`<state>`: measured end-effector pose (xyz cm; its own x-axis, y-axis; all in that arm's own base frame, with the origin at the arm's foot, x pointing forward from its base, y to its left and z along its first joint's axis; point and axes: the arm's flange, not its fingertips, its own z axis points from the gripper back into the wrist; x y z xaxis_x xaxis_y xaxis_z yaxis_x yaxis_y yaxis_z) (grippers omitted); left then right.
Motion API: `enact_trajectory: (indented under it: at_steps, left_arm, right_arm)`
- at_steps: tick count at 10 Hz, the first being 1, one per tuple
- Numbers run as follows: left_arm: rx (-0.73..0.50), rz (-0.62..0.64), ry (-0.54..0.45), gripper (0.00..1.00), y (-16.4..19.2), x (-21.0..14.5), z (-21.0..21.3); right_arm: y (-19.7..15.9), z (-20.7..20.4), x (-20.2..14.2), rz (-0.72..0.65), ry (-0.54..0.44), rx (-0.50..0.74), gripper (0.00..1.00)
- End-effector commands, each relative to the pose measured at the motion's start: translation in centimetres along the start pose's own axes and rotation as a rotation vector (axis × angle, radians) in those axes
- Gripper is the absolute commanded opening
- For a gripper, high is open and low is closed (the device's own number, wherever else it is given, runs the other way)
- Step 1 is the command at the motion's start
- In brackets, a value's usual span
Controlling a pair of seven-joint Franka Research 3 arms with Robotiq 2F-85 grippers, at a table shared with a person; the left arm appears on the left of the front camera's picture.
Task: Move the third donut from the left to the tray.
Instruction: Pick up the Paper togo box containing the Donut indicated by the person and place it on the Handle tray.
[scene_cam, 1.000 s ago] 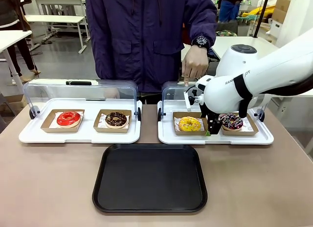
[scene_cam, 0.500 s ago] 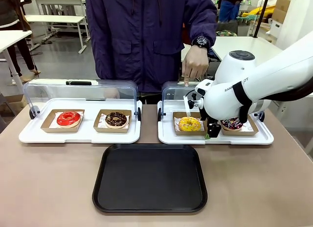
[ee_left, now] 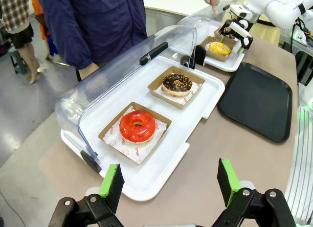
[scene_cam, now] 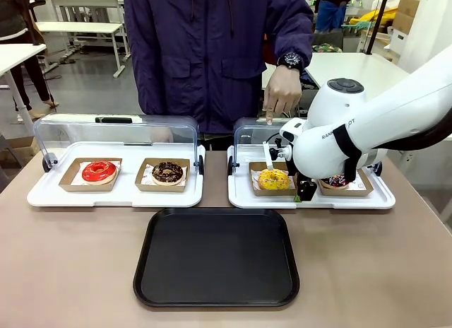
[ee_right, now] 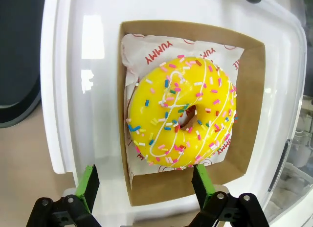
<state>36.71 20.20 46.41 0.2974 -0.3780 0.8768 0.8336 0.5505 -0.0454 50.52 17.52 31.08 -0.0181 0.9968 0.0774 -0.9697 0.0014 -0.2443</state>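
Item: the third donut from the left (ee_right: 182, 112), yellow icing with coloured sprinkles, lying on white printed paper in a shallow brown cardboard box (ee_right: 252, 114) on the right-hand white tray (scene_cam: 244, 195), whose clear lid (scene_cam: 248, 133) stands raised at the back. Destination: the black tray (scene_cam: 216, 257), bare, on the table nearer our side and just in front of the two white trays. Our right gripper (ee_right: 145, 183) hangs directly over the box with its jaws spread wide and nothing between them; one green pad sits outside the box's near wall over the white tray, the other at the box's edge beside the donut, and we cannot quite tell whether either pad touches the cardboard yet. The step in hand, as we judge it, is the descent for the grasp: we would lower straight, take the box by a wall or across its width rather than press into the icing, close gently, and lift level to clear the white tray's rim. Our left gripper (ee_left: 169, 185) is likewise spread and empty, well apart, held back short of the other white tray holding the red-iced donut (ee_left: 138, 126) and the chocolate donut (ee_left: 177, 83). A person's hand (scene_cam: 281, 95) points down just behind the raised lid.
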Motion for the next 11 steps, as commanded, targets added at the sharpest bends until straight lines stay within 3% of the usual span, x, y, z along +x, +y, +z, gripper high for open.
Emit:
enact_trajectory:
  at_steps: [1, 2, 3, 5, 7, 8, 9, 11]
  left_arm:
    - [-0.007, -0.009, -0.003, 1.0, -0.12, 0.1, 0.12]
    - [-0.007, -0.009, -0.003, 1.0, -0.12, 0.1, 0.12]
    - [-0.007, -0.009, -0.003, 1.0, -0.12, 0.1, 0.12]
    - [-0.007, -0.009, -0.003, 1.0, -0.12, 0.1, 0.12]
    - [-0.007, -0.009, -0.003, 1.0, -0.12, 0.1, 0.12]
    - [-0.007, -0.009, -0.003, 1.0, -0.12, 0.1, 0.12]
    - [-0.007, -0.009, -0.003, 1.0, -0.12, 0.1, 0.12]
    - [-0.007, -0.009, -0.003, 1.0, -0.12, 0.1, 0.12]
  right_arm:
    - [-0.03, -0.25, 0.3, -0.025, 0.017, -0.021, 1.0]
    - [-0.02, -0.19, 0.24, -0.032, 0.015, -0.025, 0.82]
    - [0.04, -0.19, 0.26, -0.028, 0.026, -0.011, 0.42]
    - [0.16, -0.1, 0.28, -0.025, 0.032, -0.001, 0.0]
    - [0.24, -0.21, 0.3, -0.024, 0.033, 0.01, 0.0]
    - [0.26, -0.26, 0.28, -0.023, 0.035, 0.016, 0.06]
    - [0.21, -0.24, 0.27, -0.021, 0.031, 0.019, 0.0]
    - [0.11, -0.27, 0.1, -0.023, 0.03, 0.029, 0.0]
